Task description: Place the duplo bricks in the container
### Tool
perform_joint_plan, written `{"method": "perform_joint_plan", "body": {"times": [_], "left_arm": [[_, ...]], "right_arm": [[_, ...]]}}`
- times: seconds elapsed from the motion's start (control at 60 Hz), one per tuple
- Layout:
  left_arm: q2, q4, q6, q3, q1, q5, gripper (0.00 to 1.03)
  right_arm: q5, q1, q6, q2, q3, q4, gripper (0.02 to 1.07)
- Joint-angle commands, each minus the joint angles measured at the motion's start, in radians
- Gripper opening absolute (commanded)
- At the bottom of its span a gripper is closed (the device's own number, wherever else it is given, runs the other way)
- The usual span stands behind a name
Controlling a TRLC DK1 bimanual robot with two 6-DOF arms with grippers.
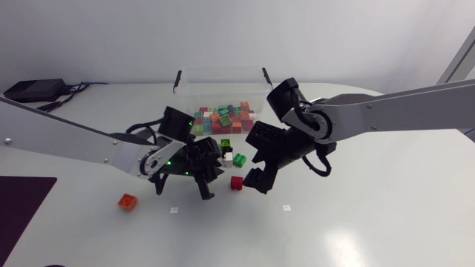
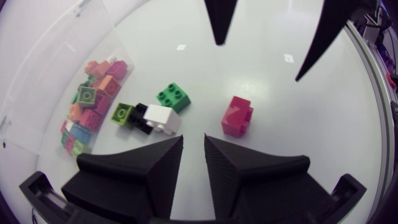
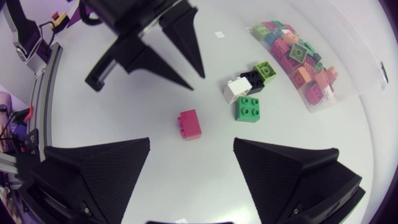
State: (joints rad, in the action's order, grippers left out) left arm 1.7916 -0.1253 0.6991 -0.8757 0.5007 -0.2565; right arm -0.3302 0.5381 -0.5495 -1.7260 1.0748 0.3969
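Observation:
A red brick [image 1: 237,182] [image 2: 237,117] [image 3: 189,124] lies on the white table between my two grippers. My left gripper [image 1: 215,169] [image 2: 193,138] [image 3: 196,82] is slightly open with nothing between its fingers, just short of the red brick. My right gripper [image 1: 251,167] [image 3: 191,144] stands open and faces it, with the red brick just ahead of the gap between its fingers. Beside the red brick lie a green brick [image 1: 240,159] [image 2: 173,97] [image 3: 250,107] and a touching cluster of white [image 2: 161,118] [image 3: 237,89], black [image 3: 252,79] and lime [image 2: 123,114] [image 3: 265,70] bricks. The clear container [image 1: 223,72] [image 2: 74,37] [image 3: 367,56] behind them holds several bricks.
An orange brick [image 1: 128,201] lies alone at the front left, under my left arm. A black box with cables [image 1: 33,90] sits at the back left corner. A dark mat [image 1: 18,208] covers the table's left front edge.

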Motion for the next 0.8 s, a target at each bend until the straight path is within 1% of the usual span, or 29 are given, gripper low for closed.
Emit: {"method": "perform_joint_plan", "body": {"times": [0.0, 0.083, 0.15, 0.167, 0.233, 0.267, 0.333, 0.367, 0.417, 0.5, 0.583, 0.783], "left_arm": [[-0.063, 0.018, -0.016, 0.014, -0.027, -0.012, 0.25], [-0.086, 0.033, -0.015, 0.011, -0.047, -0.018, 0.26], [-0.110, 0.036, -0.015, 0.014, -0.060, -0.018, 0.30], [-0.115, 0.038, -0.015, 0.014, -0.065, -0.018, 0.34], [-0.138, 0.061, -0.013, 0.014, -0.080, -0.018, 0.60], [-0.150, 0.073, -0.012, 0.015, -0.085, -0.018, 0.69], [-0.176, 0.092, -0.003, 0.021, -0.099, -0.020, 0.82], [-0.193, 0.098, -0.001, 0.026, -0.106, -0.020, 0.86], [-0.221, 0.112, 0.002, 0.029, -0.125, -0.024, 0.90], [-0.270, 0.138, 0.002, 0.027, -0.163, -0.032, 0.91], [-0.324, 0.185, 0.000, 0.021, -0.225, -0.055, 0.95], [-0.400, 0.250, 0.002, 0.043, -0.338, -0.063, 0.95]], "right_arm": [[-0.006, 0.020, -0.046, -0.046, 0.008, 0.017, 0.99], [-0.001, 0.036, -0.053, -0.070, 0.028, 0.020, 0.99], [-0.001, 0.040, -0.055, -0.089, 0.045, 0.022, 0.99], [-0.001, 0.042, -0.055, -0.093, 0.048, 0.023, 0.99], [-0.001, 0.045, -0.064, -0.109, 0.056, 0.028, 0.99], [0.000, 0.048, -0.072, -0.116, 0.060, 0.033, 0.99], [0.005, 0.053, -0.084, -0.127, 0.068, 0.039, 0.99], [0.005, 0.053, -0.090, -0.132, 0.073, 0.042, 0.99], [0.005, 0.053, -0.101, -0.136, 0.083, 0.048, 0.99], [0.013, 0.053, -0.115, -0.152, 0.103, 0.059, 0.99], [0.014, 0.053, -0.130, -0.172, 0.131, 0.077, 0.99], [0.013, 0.059, -0.161, -0.214, 0.206, 0.131, 0.99]]}}
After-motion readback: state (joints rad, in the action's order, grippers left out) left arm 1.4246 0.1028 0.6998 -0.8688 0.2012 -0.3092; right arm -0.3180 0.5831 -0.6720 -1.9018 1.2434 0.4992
